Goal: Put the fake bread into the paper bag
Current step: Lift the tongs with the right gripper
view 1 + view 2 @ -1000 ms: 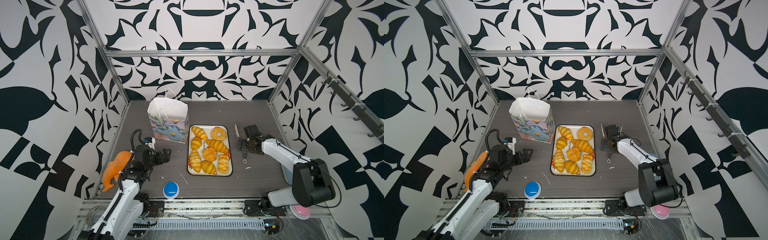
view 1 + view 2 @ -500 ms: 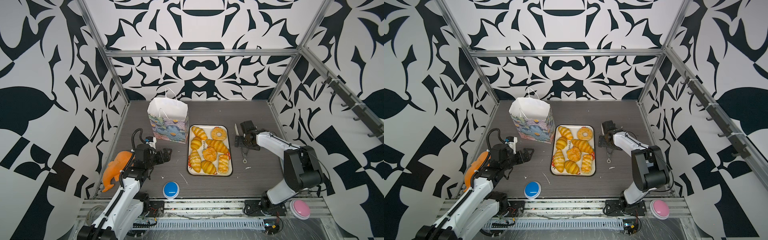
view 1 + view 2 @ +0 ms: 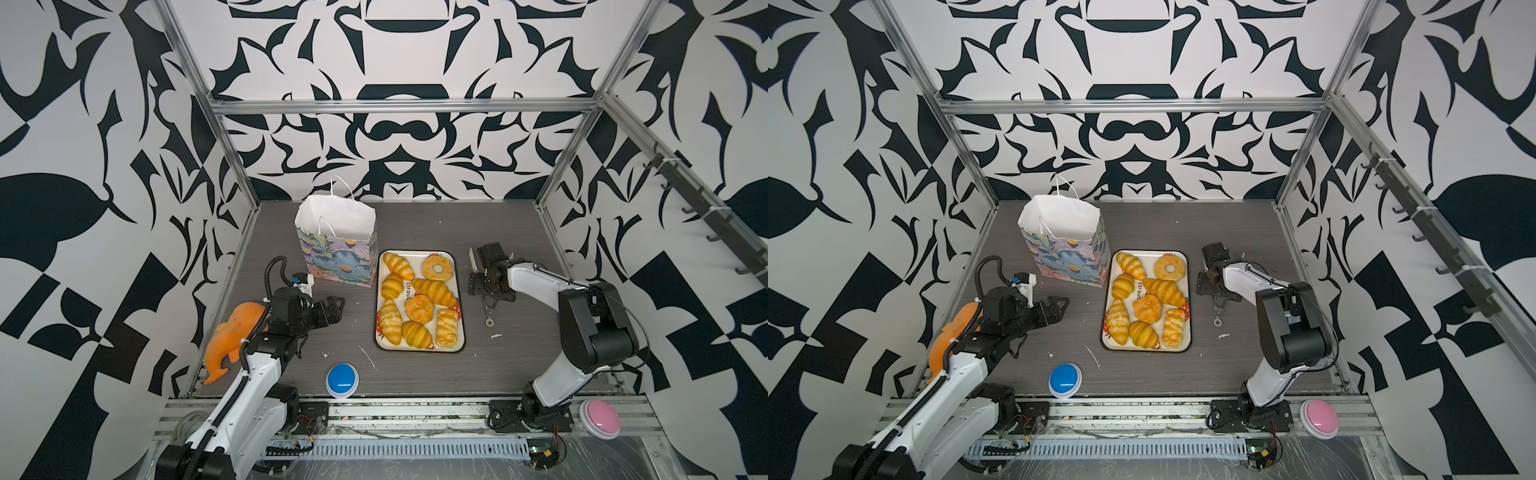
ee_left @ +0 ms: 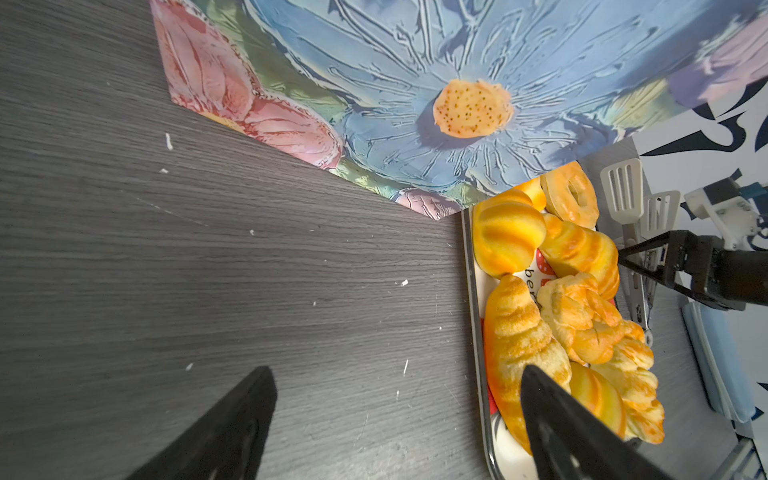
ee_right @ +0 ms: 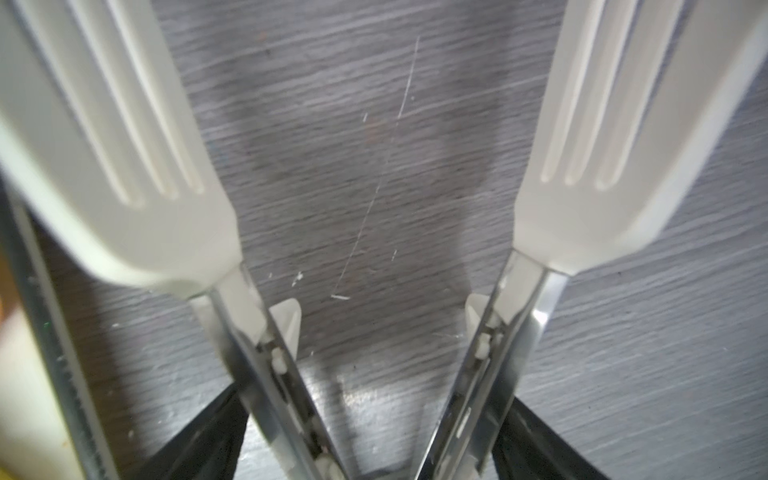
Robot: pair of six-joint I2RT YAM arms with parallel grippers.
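Note:
Several glossy golden pieces of fake bread (image 3: pixel 430 293) lie in a white tray (image 3: pixel 419 350) mid-table: croissants, a ring doughnut (image 3: pixel 437 267), a round bun and a plaited pastry. The paper bag (image 3: pixel 336 249), white with a blue flower print, stands upright and open just left of the tray's far end; its print spans the top of the left wrist view (image 4: pixel 415 83). My left gripper (image 3: pixel 338 305) hovers open and empty over bare table left of the tray (image 4: pixel 397 374). My right gripper (image 3: pixel 486 291) sits right of the tray, its black fingers (image 5: pixel 216 432) pressed against both metal arms of white-tipped tongs (image 5: pixel 124 166).
A blue button (image 3: pixel 342 379) sits at the front edge and a pink one (image 3: pixel 600 417) on the front rail at the right. An orange toy dolphin (image 3: pixel 232 336) leans at the left wall. Patterned walls close in three sides. Small white scraps dot the dark table.
My right gripper has shifted slightly left and back over the tongs and narrowed its jaws onto their arms. The left arm has barely moved.

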